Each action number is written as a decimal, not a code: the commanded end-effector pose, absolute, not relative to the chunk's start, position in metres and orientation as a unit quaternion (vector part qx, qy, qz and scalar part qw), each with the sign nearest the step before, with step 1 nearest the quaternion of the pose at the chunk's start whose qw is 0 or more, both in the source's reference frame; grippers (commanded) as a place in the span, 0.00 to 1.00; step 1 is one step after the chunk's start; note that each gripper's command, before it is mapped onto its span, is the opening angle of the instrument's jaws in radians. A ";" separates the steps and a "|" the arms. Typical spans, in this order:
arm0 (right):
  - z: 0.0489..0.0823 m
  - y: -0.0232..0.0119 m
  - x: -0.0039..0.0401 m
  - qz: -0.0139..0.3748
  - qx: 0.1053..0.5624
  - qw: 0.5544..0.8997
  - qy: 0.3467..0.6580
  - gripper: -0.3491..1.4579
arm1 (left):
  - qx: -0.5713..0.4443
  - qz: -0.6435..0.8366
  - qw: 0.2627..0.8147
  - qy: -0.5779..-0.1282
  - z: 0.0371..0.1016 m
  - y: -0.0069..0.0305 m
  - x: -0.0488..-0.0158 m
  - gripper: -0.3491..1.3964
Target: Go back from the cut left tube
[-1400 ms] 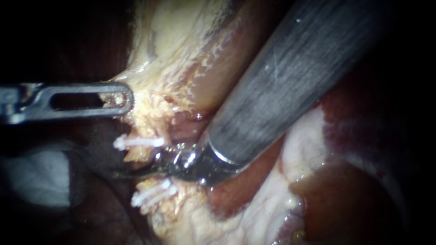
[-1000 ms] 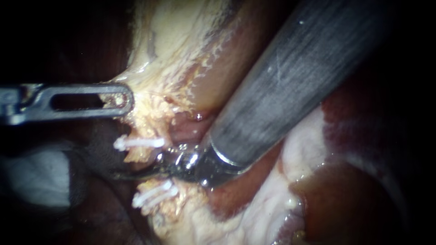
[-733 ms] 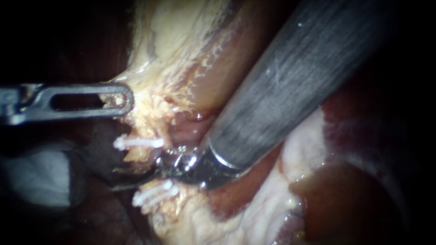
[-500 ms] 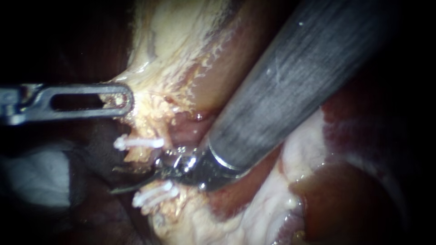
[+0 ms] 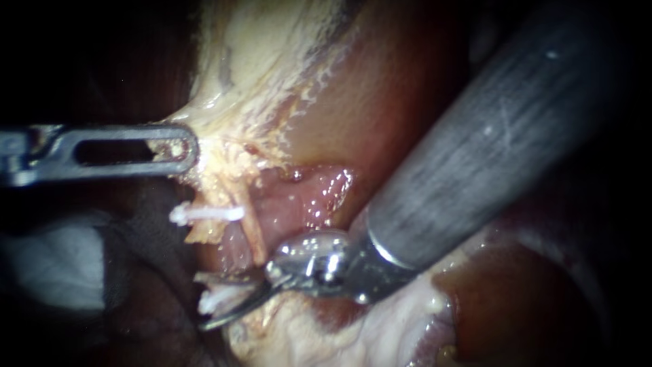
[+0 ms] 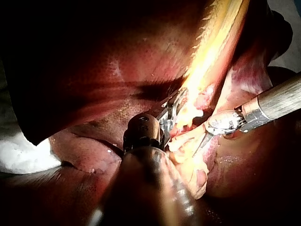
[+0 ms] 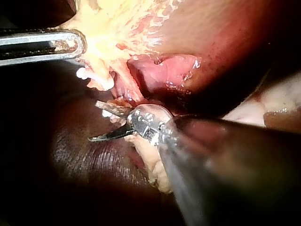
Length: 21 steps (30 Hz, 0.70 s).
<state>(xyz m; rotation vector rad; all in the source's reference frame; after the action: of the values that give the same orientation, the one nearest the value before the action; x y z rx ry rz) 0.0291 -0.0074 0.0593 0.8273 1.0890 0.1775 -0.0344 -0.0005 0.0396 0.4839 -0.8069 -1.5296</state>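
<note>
My left instrument (image 5: 178, 151) comes in from the left, and its slotted jaws are shut on the yellowish fatty tissue (image 5: 224, 170) at the gallbladder's edge. The cut left tube shows a yellowish-tan stump (image 5: 239, 248) under one white clip (image 5: 204, 214). More white clips (image 5: 219, 298) sit on the lower stump. My right instrument (image 5: 207, 300) enters from the upper right on a thick grey shaft (image 5: 489, 156). Its thin curved blades stand open beside the lower clips. In the right wrist view the blades (image 7: 94, 121) are spread apart with nothing between them.
Glistening pink tissue (image 5: 305, 197) lies exposed above the right instrument's wrist. Dark red liver (image 5: 523, 299) fills the lower right, with pale tissue (image 5: 380, 326) along its edge. White gauze (image 5: 54, 265) lies at the left, below the left instrument.
My right instrument has drawn back to the right and downward, out from between the clips. Its blades now lie by the lower clips, uncovering the pink tissue. The left instrument has held still.
</note>
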 end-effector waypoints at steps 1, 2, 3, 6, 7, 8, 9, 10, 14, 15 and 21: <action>0.0591 -0.0073 0.0286 0.082 0.371 0.776 0.504 0.88 | 0.211 -0.666 0.623 -0.351 0.0397 -0.0005 -0.0344 0.00; 0.0589 -0.0071 0.0278 0.081 0.359 0.780 0.507 0.92 | 0.211 -0.666 0.623 -0.351 0.0397 -0.0005 -0.0344 0.00; 0.0587 -0.0069 0.0272 0.076 0.352 0.782 0.509 0.93 | 0.211 -0.666 0.623 -0.351 0.0397 -0.0005 -0.0344 0.00; 0.0578 -0.0063 0.0253 0.068 0.341 0.783 0.515 0.94 | 0.211 -0.666 0.623 -0.351 0.0397 -0.0005 -0.0343 0.00; 0.0573 -0.0060 0.0243 0.065 0.332 0.786 0.518 0.95 | 0.211 -0.666 0.623 -0.351 0.0397 -0.0005 -0.0342 0.00; 0.0568 -0.0057 0.0234 0.064 0.326 0.786 0.521 0.96 | 0.211 -0.666 0.623 -0.351 0.0398 -0.0005 -0.0342 0.00; 0.0563 -0.0054 0.0226 0.063 0.320 0.788 0.523 0.96 | 0.210 -0.666 0.623 -0.351 0.0398 -0.0004 -0.0342 0.00; 0.0559 -0.0051 0.0219 0.061 0.315 0.788 0.525 0.97 | 0.210 -0.666 0.623 -0.351 0.0399 -0.0004 -0.0342 0.00; 0.0539 -0.0038 0.0188 0.054 0.293 0.794 0.530 0.98 | 0.210 -0.666 0.623 -0.351 0.0400 -0.0003 -0.0341 0.00; 0.0534 -0.0034 0.0181 0.055 0.288 0.795 0.531 0.98 | 0.210 -0.666 0.623 -0.351 0.0400 -0.0003 -0.0341 0.00; 0.0505 -0.0011 0.0138 0.060 0.258 0.798 0.541 0.98 | 0.210 -0.666 0.623 -0.351 0.0400 -0.0003 -0.0342 0.00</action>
<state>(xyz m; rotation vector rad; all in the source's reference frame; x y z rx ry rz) 0.0133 -0.0010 0.0501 0.5450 1.1600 0.1292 -0.0342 -0.0003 0.0400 0.4824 -0.8070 -1.5295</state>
